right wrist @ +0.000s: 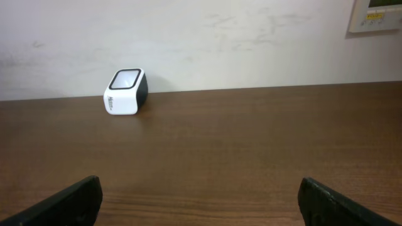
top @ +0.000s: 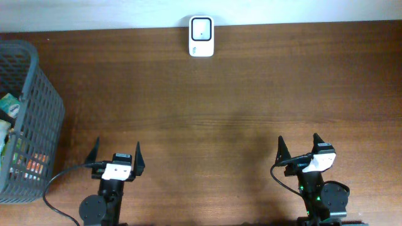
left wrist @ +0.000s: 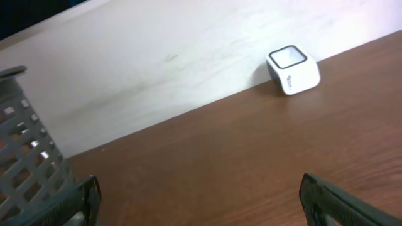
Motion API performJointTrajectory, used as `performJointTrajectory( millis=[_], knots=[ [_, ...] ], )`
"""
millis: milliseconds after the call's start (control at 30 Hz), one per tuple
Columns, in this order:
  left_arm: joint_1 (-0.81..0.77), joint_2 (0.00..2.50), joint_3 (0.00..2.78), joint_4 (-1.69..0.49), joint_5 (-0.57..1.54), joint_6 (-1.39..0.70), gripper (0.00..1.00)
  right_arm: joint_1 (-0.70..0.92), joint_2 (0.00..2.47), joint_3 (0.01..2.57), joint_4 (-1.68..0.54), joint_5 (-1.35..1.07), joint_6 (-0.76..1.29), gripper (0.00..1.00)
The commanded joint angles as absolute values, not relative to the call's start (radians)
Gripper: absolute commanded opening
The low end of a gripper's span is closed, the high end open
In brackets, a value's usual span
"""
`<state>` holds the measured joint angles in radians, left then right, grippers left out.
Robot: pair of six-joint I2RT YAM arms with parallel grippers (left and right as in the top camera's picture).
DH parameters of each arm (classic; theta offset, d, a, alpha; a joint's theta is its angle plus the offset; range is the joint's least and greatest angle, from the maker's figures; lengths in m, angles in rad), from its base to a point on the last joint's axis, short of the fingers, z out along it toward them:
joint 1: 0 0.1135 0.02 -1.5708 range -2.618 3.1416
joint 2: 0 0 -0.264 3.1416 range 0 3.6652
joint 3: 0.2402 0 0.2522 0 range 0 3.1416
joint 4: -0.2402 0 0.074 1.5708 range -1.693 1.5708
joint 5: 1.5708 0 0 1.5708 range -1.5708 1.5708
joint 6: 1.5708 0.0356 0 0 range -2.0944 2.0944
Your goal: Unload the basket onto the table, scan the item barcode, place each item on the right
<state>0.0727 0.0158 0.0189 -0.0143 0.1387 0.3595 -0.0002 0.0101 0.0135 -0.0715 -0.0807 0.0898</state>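
Observation:
A white barcode scanner (top: 201,36) with a dark-rimmed window stands at the table's far edge by the wall; it shows too in the left wrist view (left wrist: 293,70) and the right wrist view (right wrist: 125,91). Packaged items (top: 7,135) lie in the grey mesh basket (top: 44,107) at the far left, partly hidden by its wall; no barcode is readable. My left gripper (top: 117,150) sits open at the near left with nothing between its fingers. Near the front right, my right gripper (top: 299,145) is open and empty as well.
The basket's wall (left wrist: 28,169) stands close to the left of my left gripper. A wall panel (right wrist: 375,14) hangs on the white wall behind the table. Brown wooden tabletop (top: 207,113) lies between the grippers and the scanner.

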Motion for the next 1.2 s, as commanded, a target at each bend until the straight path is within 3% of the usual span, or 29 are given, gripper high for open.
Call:
performJointTrajectory(
  millis=[0, 233, 533, 700, 900, 1000, 1067, 1167],
  knots=[
    [0.068, 0.066, 0.14, -0.016, 0.176, 0.36, 0.99, 0.0, 0.006, 0.006, -0.072, -0.09, 0.085, 0.99],
    [0.068, 0.437, 0.557, -0.187, 0.194, 0.36, 0.99, 0.0, 0.006, 0.006, -0.072, -0.09, 0.085, 0.99],
    [0.068, 1.097, 1.306, -0.667, 0.165, 0.36, 0.99, 0.0, 0.006, 0.006, -0.072, -0.09, 0.085, 0.99],
    [0.068, 1.422, 1.708, -0.946, 0.286, 0.361, 0.99, 0.0, 0.006, 0.006, -0.072, -0.09, 0.085, 0.99],
    [0.068, 1.546, 1.804, -0.931, 0.28, 0.35, 0.99, 0.0, 0.006, 0.006, -0.072, -0.09, 0.085, 0.98],
    [0.075, 1.546, 1.807, -0.88, 0.108, 0.318, 0.99, 0.0, 0.006, 0.006, -0.072, -0.09, 0.085, 0.99],
    [0.117, 1.546, 1.819, -0.85, -0.126, 0.171, 0.99, 0.0, 0.006, 0.006, -0.072, -0.09, 0.085, 0.99],
    [0.214, 1.546, 1.85, -0.838, -0.191, 0.142, 0.99, 0.0, 0.006, 0.006, -0.072, -0.09, 0.085, 0.99]
  ],
)
